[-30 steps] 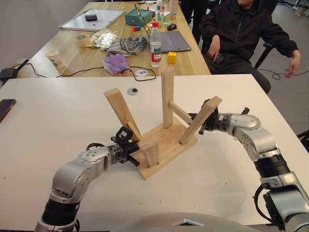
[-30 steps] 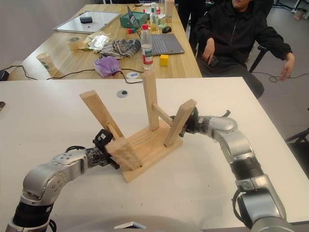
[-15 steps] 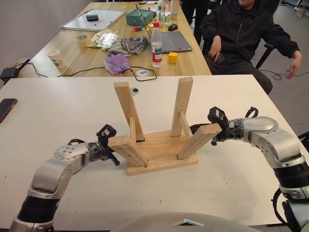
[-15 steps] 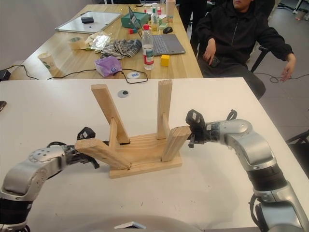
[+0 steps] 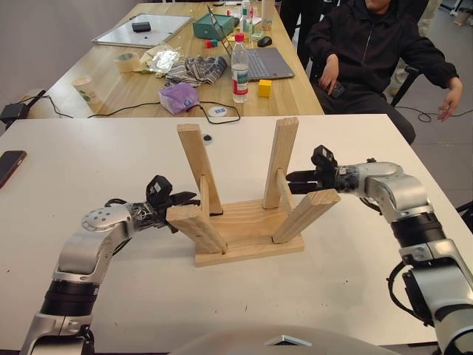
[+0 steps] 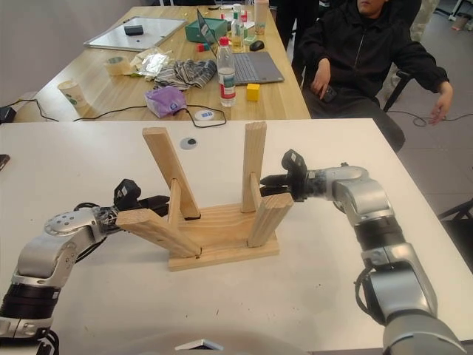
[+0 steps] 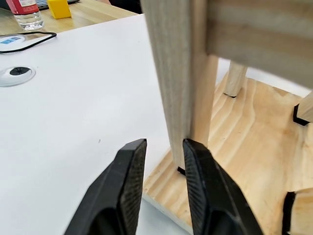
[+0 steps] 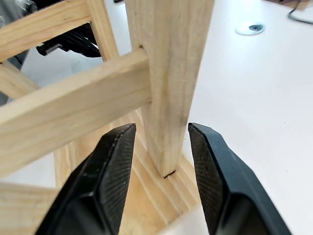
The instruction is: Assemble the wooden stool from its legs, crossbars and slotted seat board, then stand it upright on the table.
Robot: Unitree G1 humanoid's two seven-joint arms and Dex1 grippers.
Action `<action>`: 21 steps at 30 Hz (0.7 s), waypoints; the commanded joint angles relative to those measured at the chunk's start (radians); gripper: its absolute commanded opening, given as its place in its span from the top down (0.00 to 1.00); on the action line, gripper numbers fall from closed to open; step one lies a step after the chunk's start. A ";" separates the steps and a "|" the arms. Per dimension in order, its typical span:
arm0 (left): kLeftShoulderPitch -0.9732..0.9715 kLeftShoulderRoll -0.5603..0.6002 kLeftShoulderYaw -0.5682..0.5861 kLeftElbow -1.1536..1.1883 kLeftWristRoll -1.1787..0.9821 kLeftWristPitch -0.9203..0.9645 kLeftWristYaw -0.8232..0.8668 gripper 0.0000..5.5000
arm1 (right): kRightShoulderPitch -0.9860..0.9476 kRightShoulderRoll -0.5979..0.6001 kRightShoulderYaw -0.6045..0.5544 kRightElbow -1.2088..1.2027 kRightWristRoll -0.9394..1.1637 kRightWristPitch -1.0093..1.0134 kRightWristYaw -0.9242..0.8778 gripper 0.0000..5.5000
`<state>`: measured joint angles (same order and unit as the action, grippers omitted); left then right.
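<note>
"Left tool (image 7: 162, 149), state?"
"Fingers apart, empty, just beside the near-left leg (image 5: 196, 226)."
"Right tool (image 8: 161, 132)?"
"Likewise spread, holding nothing, just beside the far-right leg (image 5: 281, 159)."
"Stool (image 5: 244, 220)?"
"Upside down, mid-bench (image 5: 111, 163). Seat board (image 5: 251, 250) flat, four legs up, between both tools."

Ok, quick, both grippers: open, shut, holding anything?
Left gripper: open, holding nothing, close beside the stool.
Right gripper: open, holding nothing, fingertips at a stool leg.
</note>
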<state>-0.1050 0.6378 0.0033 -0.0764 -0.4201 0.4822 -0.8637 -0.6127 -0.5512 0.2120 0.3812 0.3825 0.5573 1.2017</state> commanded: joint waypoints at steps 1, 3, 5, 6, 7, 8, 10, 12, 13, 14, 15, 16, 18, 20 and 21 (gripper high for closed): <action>-0.063 -0.016 -0.025 0.041 0.011 -0.022 -0.035 0.76 | -0.058 0.041 0.008 0.100 -0.018 0.010 0.038 0.64; -0.087 -0.029 -0.027 0.067 0.013 -0.027 -0.041 0.76 | -0.070 0.055 -0.002 0.129 -0.010 0.024 0.054 0.64; -0.106 -0.038 -0.032 0.090 0.015 -0.030 -0.052 0.76 | -0.079 0.065 -0.008 0.140 0.008 0.061 0.084 0.64; -0.116 -0.042 -0.034 0.106 0.017 -0.035 -0.056 0.76 | -0.081 0.067 -0.009 0.143 0.012 0.077 0.095 0.67; -0.125 -0.045 -0.038 0.121 0.019 -0.039 -0.063 0.76 | -0.082 0.064 -0.005 0.148 0.010 0.089 0.106 0.69; -0.130 -0.045 -0.041 0.130 0.018 -0.039 -0.072 0.76 | -0.082 0.061 -0.001 0.154 0.005 0.097 0.114 0.71; -0.127 -0.032 -0.052 0.135 0.017 -0.038 -0.101 0.76 | -0.081 0.059 0.003 0.170 -0.010 0.104 0.121 0.73; -0.120 -0.022 -0.050 0.136 0.014 -0.034 -0.116 0.76 | -0.081 0.062 0.007 0.180 -0.020 0.101 0.128 0.74; -0.117 -0.014 -0.047 0.133 0.008 -0.029 -0.127 0.76 | -0.079 0.064 0.009 0.182 -0.025 0.098 0.130 0.74; -0.114 -0.005 -0.043 0.129 0.003 -0.023 -0.138 0.76 | -0.077 0.066 0.011 0.182 -0.027 0.095 0.131 0.75; -0.115 0.003 -0.039 0.130 0.000 -0.019 -0.151 0.76 | -0.076 0.067 0.012 0.182 -0.029 0.092 0.131 0.76; -0.121 0.008 -0.035 0.137 0.000 -0.019 -0.160 0.76 | -0.074 0.070 0.011 0.181 -0.031 0.089 0.134 0.76; -0.160 -0.005 -0.030 0.182 0.004 -0.027 -0.166 0.76 | -0.067 0.072 0.010 0.172 -0.036 0.082 0.144 0.77; -0.222 -0.033 -0.038 0.262 0.023 -0.053 -0.162 0.76 | -0.059 0.072 0.011 0.162 -0.043 0.076 0.156 0.77; -0.246 -0.044 -0.043 0.299 0.034 -0.067 -0.162 0.76 | -0.057 0.072 0.012 0.160 -0.045 0.074 0.159 0.77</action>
<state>-0.2863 0.6133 -0.0341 0.1594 -0.4126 0.4430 -1.0297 -0.6751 -0.4837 0.2104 0.5493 0.3477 0.6241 1.3442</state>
